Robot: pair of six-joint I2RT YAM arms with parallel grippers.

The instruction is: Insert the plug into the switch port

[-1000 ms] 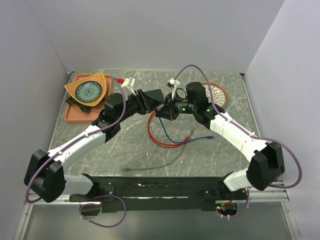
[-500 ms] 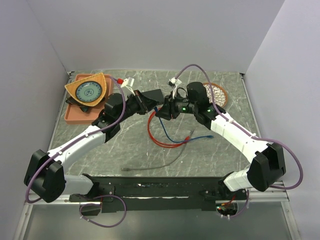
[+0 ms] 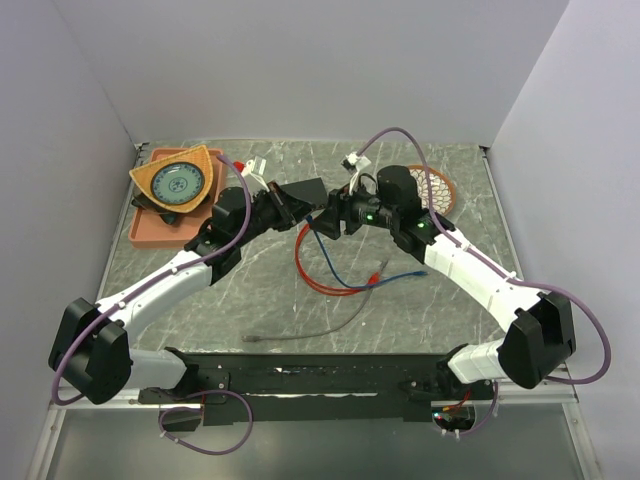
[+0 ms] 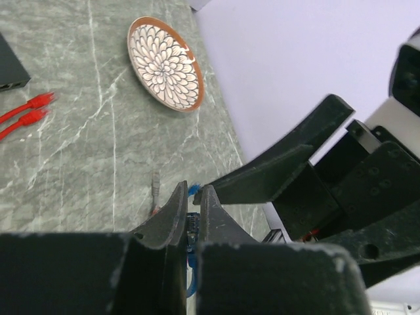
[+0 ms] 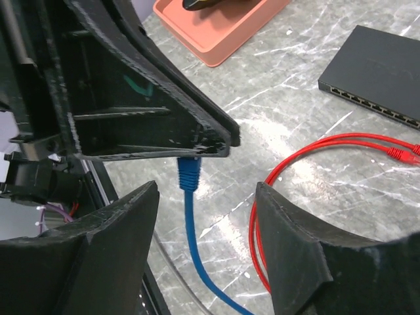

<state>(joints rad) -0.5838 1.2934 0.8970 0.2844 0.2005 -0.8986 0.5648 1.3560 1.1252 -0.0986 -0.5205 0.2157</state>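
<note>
My left gripper [image 4: 192,197] is shut on the blue plug [image 5: 189,174] and holds it above the table; the blue cable [image 3: 330,262] hangs down from it. In the right wrist view the right gripper [image 5: 207,197] stands open, one finger on either side of the hanging cable and touching nothing. The two grippers meet tip to tip at the table's middle, left gripper [image 3: 306,204] facing right gripper [image 3: 332,212]. The black switch [image 5: 380,65] lies flat, its row of switch ports [image 5: 374,108] along the near long edge. I cannot make the switch out in the top view.
A red cable [image 3: 315,280] loops on the table below the grippers, its plugs [image 4: 29,111] near the switch corner [image 4: 10,65]. A grey cable [image 3: 310,330] lies nearer the bases. An orange tray [image 3: 150,232] with a dish sits back left. A patterned plate [image 3: 440,188] sits back right.
The left gripper has shut on the blue plug. The right gripper has opened and let go of the cable.
</note>
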